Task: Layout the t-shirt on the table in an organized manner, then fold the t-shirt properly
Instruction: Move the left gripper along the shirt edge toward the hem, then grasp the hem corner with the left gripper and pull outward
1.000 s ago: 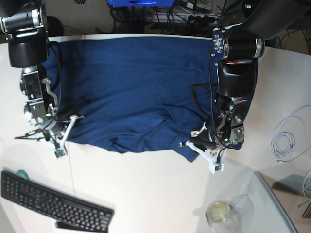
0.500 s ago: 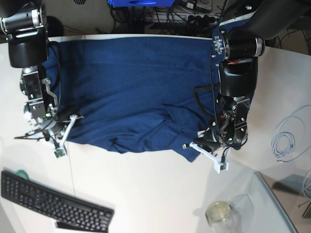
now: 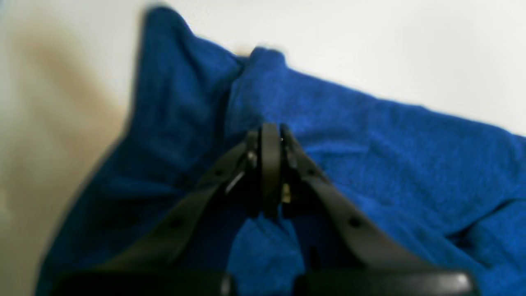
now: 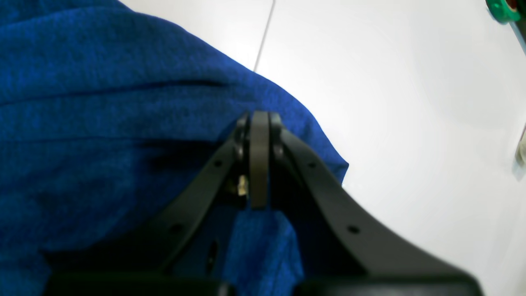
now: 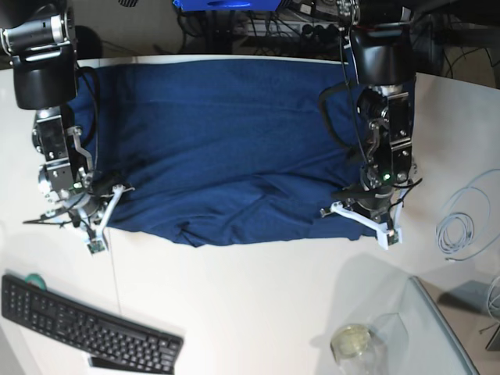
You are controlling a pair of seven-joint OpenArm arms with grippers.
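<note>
Step in hand: laying out, not yet folding. The shirt (image 5: 226, 148) lies spread across the tabletop (image 5: 258, 305), its near hem rumpled around 6 o'clock in the base view. The left gripper (image 3: 265, 142) has its jaws closed on the hem corner at 4 o'clock; the right gripper (image 4: 259, 123) has its jaws closed on the corner at 8 o'clock. Judgement: the next move calls for both arms drawing the hem taut and outward to flatten the wrinkles before release.
</note>
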